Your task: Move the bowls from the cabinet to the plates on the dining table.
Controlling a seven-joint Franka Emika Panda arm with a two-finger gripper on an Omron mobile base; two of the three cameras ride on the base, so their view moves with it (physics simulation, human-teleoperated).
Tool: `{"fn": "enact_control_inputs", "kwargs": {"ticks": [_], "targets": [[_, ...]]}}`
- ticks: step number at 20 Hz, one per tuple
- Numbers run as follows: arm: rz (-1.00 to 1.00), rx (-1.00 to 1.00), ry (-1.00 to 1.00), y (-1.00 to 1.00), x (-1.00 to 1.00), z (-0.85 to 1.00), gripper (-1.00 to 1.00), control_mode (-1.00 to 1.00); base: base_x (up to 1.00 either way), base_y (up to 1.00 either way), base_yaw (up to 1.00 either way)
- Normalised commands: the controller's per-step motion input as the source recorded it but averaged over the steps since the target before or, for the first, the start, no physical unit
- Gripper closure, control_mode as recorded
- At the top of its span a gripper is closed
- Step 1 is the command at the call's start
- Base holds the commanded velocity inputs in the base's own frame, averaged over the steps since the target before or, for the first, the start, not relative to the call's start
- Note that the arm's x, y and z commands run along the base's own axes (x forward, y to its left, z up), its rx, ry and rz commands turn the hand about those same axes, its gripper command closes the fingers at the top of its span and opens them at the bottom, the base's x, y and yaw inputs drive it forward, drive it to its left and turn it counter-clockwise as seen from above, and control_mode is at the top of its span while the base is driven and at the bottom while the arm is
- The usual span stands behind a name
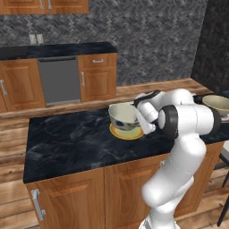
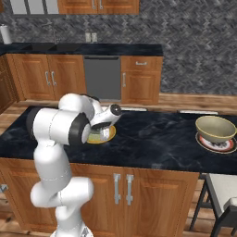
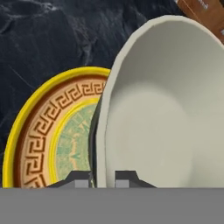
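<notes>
On the dining table (image 1: 67, 143) you have two bowls and two plates. Mid-top, your gripper (image 3: 103, 178) is clamped on the rim of one bowl (image 1: 123, 115) over a yellow plate (image 1: 126, 132). The second bowl (image 2: 215, 128) sits on the other plate (image 2: 215, 145) by the table's right edge.

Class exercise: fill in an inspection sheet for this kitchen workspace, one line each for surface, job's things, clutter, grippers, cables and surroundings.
Surface: black marble table.
Job's things: bowl over a yellow plate, tilted in the hand view; second bowl sits on a second plate at the far end.
Clutter: nothing seen.
Grippers: gripper shut on the bowl's rim.
Cables: nothing seen.
Surroundings: dishwasher, wood units, wall cabinet, stool.
</notes>
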Motion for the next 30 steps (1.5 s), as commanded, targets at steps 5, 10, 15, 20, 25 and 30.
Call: {"fn": "enact_control_inputs", "kwargs": {"ticks": [5,10,15,20,25,30], "targets": [[0.09,0.0,0.0,0.0,0.0,-0.23,1.0,-1.0,0.0,0.0,0.0],[0.1,0.0,0.0,0.0,-0.02,-0.1,1.0,-1.0,0.0,0.0,0.0],[0.1,0.0,0.0,0.0,-0.11,0.0,1.0,-1.0,0.0,0.0,0.0],[0.12,0.0,0.0,0.0,-0.17,-0.07,1.0,-1.0,0.0,0.0,0.0],[0.13,0.0,0.0,0.0,-0.04,-0.2,1.0,-1.0,0.0,0.0,0.0],[0.13,0.0,0.0,0.0,-0.03,-0.1,1.0,-1.0,0.0,0.0,0.0]]}}
